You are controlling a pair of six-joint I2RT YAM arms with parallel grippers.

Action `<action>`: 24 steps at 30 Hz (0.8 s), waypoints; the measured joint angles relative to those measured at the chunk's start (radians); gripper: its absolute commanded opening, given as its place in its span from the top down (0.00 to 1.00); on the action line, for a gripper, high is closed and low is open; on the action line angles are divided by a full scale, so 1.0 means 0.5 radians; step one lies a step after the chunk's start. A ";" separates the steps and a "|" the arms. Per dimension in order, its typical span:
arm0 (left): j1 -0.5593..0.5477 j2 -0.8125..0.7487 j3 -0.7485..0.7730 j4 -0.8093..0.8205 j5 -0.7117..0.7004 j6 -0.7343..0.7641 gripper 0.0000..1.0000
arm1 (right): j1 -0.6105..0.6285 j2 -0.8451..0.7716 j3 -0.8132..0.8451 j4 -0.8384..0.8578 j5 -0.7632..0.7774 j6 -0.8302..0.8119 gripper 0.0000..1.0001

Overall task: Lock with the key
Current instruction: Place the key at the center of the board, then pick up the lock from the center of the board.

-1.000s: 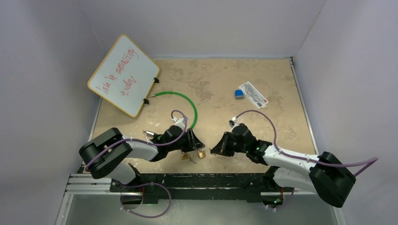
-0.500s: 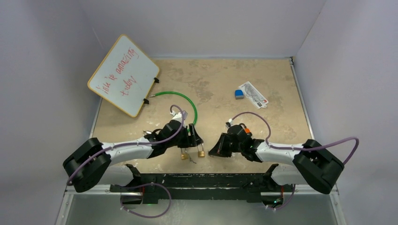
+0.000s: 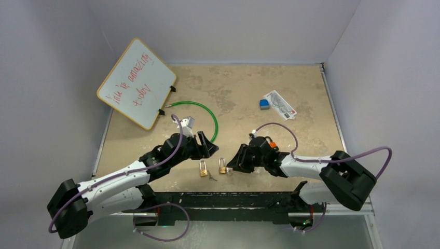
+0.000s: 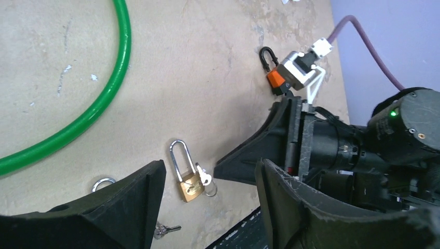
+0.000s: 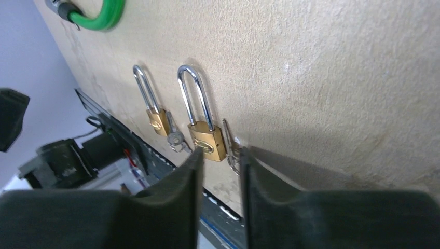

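1. Top view: the first padlock point(image 3: 223, 166), brass with a steel shackle, lies flat on the tan table point(image 3: 270, 78), close to its front edge.
   - The second padlock point(image 3: 204, 168) lies just left of it.
   - The second key point(image 3: 211, 177) sits between the two, slightly nearer the front edge.
   - The right gripper point(image 3: 234, 163) is low, with its tips just right of the first padlock.
   - The left gripper point(image 3: 210, 150) is behind and to the left of it, not touching.
   - Farther behind and to the left are a curved green cable point(image 3: 207, 111) and a whiteboard point(image 3: 137, 83).

2. Left wrist view: the left gripper point(image 4: 210, 165) is spread wide with nothing between its fingers.
   - The first padlock point(image 4: 188, 185) shows in that gap, shackle pointing away.
   - The first key point(image 4: 205, 179) rests against its right side. Whether the key is in the lock cannot be told.
   - The right gripper point(image 4: 231, 166) points at this key, just beside it.
   - To the left, a metal loop point(image 4: 102, 182) is half hidden by a finger.
   - The second key point(image 4: 167, 228) lies nearer the camera.

3. Right wrist view: the right gripper point(image 5: 220, 155) shows a narrow gap and holds nothing.
   - The first padlock point(image 5: 207, 141) and first key point(image 5: 231, 145) lie just past its tips.
   - The second padlock point(image 5: 157, 118) and second key point(image 5: 175, 139) lie just left of the first padlock.
   - The green cable point(image 5: 98, 13) ends well beyond it.
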 measured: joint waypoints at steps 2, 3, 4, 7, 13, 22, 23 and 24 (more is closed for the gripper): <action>0.000 -0.060 0.000 -0.059 -0.034 0.002 0.33 | -0.001 -0.085 0.011 -0.087 0.048 -0.021 0.46; 0.000 -0.079 0.000 -0.083 -0.050 0.004 0.33 | -0.003 -0.140 0.032 -0.166 0.090 -0.037 0.42; 0.000 -0.097 0.000 -0.110 -0.063 0.008 0.33 | -0.005 -0.200 0.064 -0.256 0.142 -0.059 0.38; 0.000 -0.128 0.000 -0.175 -0.095 0.023 0.33 | -0.011 -0.398 0.191 -0.549 0.343 -0.162 0.28; 0.000 -0.144 0.000 -0.258 -0.121 0.050 0.31 | -0.121 -0.600 0.577 -1.131 0.882 -0.473 0.17; 0.000 -0.169 0.000 -0.291 -0.121 0.089 0.30 | -0.647 -0.344 0.691 -1.550 1.099 -0.820 0.11; 0.000 -0.170 0.000 -0.294 -0.121 0.091 0.30 | -0.706 -0.304 0.695 -1.558 1.077 -0.855 0.11; 0.000 -0.172 0.000 -0.294 -0.121 0.093 0.30 | -0.766 -0.247 0.710 -1.572 1.051 -0.893 0.12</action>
